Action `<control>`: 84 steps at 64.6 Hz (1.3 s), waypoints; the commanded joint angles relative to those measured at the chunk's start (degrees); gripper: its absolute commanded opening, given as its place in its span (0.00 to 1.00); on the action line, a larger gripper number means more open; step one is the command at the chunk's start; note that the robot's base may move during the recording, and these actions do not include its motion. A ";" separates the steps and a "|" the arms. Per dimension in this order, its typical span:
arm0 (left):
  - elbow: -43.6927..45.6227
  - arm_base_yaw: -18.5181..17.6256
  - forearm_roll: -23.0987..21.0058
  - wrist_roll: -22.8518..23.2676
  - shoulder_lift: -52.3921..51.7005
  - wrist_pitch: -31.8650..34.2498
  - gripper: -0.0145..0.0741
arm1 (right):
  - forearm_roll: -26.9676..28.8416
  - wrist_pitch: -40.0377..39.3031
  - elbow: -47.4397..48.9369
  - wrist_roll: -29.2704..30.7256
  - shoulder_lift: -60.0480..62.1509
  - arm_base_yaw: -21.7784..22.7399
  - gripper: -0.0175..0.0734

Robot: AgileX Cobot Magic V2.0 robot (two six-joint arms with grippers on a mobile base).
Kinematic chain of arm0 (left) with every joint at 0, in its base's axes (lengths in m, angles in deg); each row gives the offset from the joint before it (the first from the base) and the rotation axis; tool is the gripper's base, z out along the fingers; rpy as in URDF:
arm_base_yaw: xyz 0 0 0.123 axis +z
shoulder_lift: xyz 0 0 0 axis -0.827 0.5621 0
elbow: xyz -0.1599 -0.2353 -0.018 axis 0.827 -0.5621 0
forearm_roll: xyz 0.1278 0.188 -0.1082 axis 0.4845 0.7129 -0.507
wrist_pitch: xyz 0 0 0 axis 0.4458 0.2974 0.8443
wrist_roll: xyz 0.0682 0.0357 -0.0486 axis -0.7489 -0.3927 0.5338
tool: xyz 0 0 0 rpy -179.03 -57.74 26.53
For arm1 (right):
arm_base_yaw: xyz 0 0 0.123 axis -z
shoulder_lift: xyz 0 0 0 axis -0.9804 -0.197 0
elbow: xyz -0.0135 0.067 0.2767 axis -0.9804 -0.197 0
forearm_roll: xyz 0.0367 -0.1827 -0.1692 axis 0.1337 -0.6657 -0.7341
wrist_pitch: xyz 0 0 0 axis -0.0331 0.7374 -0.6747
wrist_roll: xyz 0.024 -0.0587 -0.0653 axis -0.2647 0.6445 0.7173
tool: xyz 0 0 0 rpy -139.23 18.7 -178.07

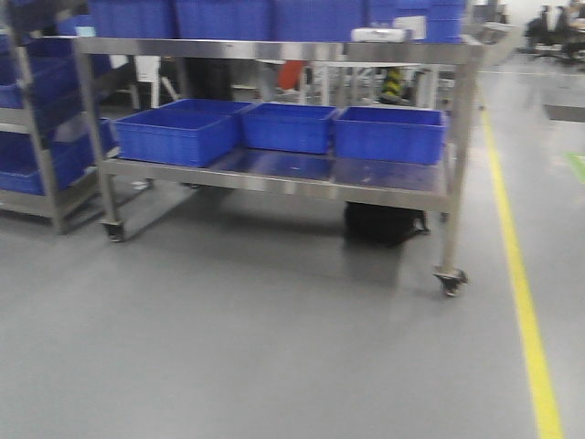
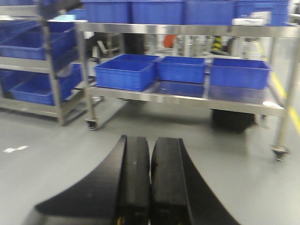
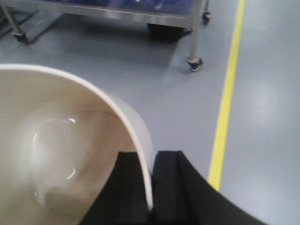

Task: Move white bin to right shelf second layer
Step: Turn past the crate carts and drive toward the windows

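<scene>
The white bin [image 3: 56, 140] fills the lower left of the right wrist view, its glossy cream inside facing the camera. My right gripper [image 3: 151, 154] is shut on the bin's rim, one finger inside the wall and one outside, and holds it above the grey floor. In the left wrist view my left gripper [image 2: 150, 138] is shut with nothing between its black fingers, which point toward a steel cart. Neither gripper shows in the front view. The right shelf second layer is out of view.
A wheeled steel cart [image 1: 274, 180] stands ahead with four blue crates [image 1: 178, 133] [image 1: 288, 126] [image 1: 388, 133] on its lower level. A steel rack [image 1: 46, 203] of blue crates stands at left. A yellow floor line [image 1: 523, 283] runs along the right.
</scene>
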 commanded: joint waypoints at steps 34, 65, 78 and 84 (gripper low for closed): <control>-2.11 -0.23 -0.36 0.27 -0.92 4.52 0.26 | -0.15 -5.76 1.59 0.20 -0.39 0.40 0.25; -2.11 -0.23 -0.36 0.27 -0.92 4.52 0.26 | -0.15 -5.76 1.59 0.20 -0.39 0.40 0.25; -2.11 -0.23 -0.36 0.27 -0.92 4.52 0.26 | -0.15 -5.76 1.59 0.20 -0.39 0.40 0.25; -2.11 -0.23 -0.36 0.27 -0.92 4.52 0.26 | -0.15 -5.76 1.59 0.20 -0.39 0.40 0.25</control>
